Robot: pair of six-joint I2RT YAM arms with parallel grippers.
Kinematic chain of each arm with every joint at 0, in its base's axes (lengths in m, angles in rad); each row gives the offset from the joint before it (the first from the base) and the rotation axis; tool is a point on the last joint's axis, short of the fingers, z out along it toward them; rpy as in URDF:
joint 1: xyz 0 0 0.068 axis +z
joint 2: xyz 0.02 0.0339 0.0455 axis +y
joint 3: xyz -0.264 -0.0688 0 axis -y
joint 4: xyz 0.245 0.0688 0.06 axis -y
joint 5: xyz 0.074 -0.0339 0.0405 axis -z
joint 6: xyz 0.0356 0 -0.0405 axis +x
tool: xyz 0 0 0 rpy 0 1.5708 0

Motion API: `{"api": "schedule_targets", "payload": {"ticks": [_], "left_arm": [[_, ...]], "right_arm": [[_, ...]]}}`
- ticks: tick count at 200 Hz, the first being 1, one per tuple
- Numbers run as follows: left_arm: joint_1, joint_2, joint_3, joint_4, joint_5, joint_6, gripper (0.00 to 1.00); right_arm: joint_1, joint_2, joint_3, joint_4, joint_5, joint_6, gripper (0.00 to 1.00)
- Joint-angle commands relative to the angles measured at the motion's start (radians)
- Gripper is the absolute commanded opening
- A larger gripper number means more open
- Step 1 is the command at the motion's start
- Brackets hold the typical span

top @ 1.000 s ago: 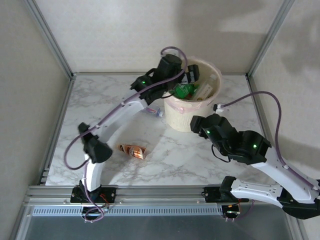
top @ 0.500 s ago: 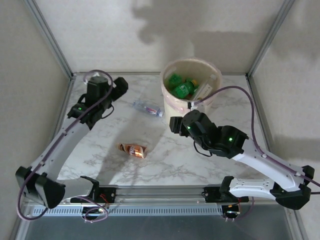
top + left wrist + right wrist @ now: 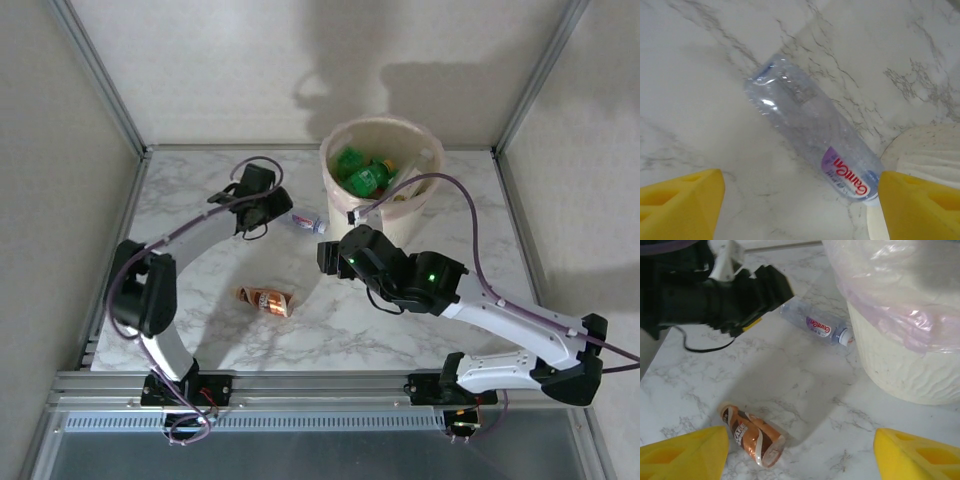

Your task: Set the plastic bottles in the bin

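Note:
A clear bottle [image 3: 306, 222] [image 3: 810, 125] [image 3: 816, 327] with a red-lettered label lies on the marble just left of the bin [image 3: 382, 190] [image 3: 910, 340]. My left gripper [image 3: 272, 212] [image 3: 800, 210] hovers over it, open, yellow fingers either side of its cap end. A copper-orange bottle [image 3: 265, 300] [image 3: 752, 436] lies nearer the front. My right gripper [image 3: 328, 258] [image 3: 800, 460] is open above the table, right of that bottle. Inside the bin sit green bottles [image 3: 362, 176].
The pinkish bag [image 3: 890, 285] drapes over the bin rim. Metal frame posts and grey walls enclose the marble table [image 3: 200, 200]. The left arm's black wrist [image 3: 715, 295] and cable hang low beside the clear bottle.
The left gripper swung from the bin leftward and down to the clear bottle. The right arm moved left toward the table's middle.

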Motion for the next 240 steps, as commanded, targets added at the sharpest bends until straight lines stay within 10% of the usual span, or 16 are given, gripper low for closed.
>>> {"api": "schedule_targets", "payload": {"ticks": [1,240], "left_arm": [[-0.009,0.065,0.074,0.008,-0.039,-0.045,0.80],[-0.077,0.503,0.433,-0.208,-0.285,0.011,0.79]], "right_arm": [[0.021,0.006,-0.015,0.021,-0.006,0.014,0.77],[0.033,0.007,-0.067,0.046,0.012,0.027,0.77]]}}
